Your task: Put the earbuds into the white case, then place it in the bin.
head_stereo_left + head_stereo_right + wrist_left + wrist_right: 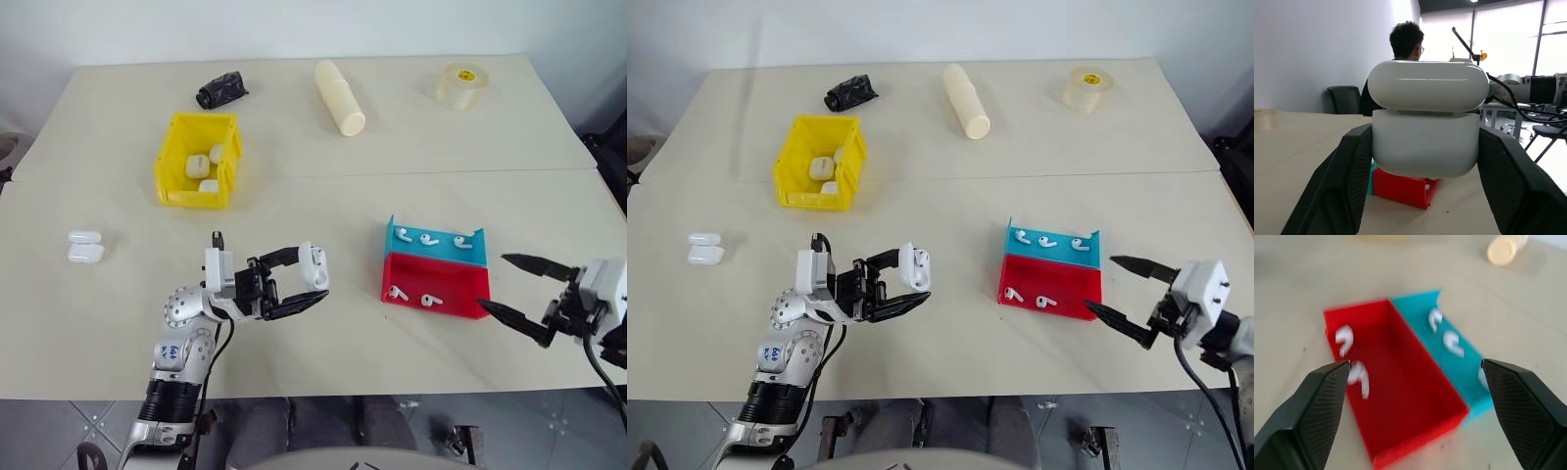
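The small glossy white rounded earbud case [314,266] sits clamped between the two black fingers of the left gripper [304,279], raised above the pale beige table [323,333]. In the left wrist view its hinged lid stands wide open, the hinge side facing the camera. This held white case hangs between the bright yellow plastic bin [199,160] and the shallow red tray [436,286], nearer the viewer than the bin.

The bin holds three more white cases of the same kind. Another white case [84,246], its lid flipped open, lies on the table well apart from the held case, on the bin's side.

The red tray carries two tiny white stemmed earbuds [413,296]. Touching it on its far side is a shallow blue tray [434,241] with three more earbuds.

The right gripper [519,290] hovers just beside the red tray, on the side away from the held case, its jaws spread wide and holding nothing.

Beyond the bin lie a crumpled black object [221,89], a long cream cylinder [339,97] and a roll of clear tape [461,84]. In the left wrist view a seated person [1403,54] shows behind the case.
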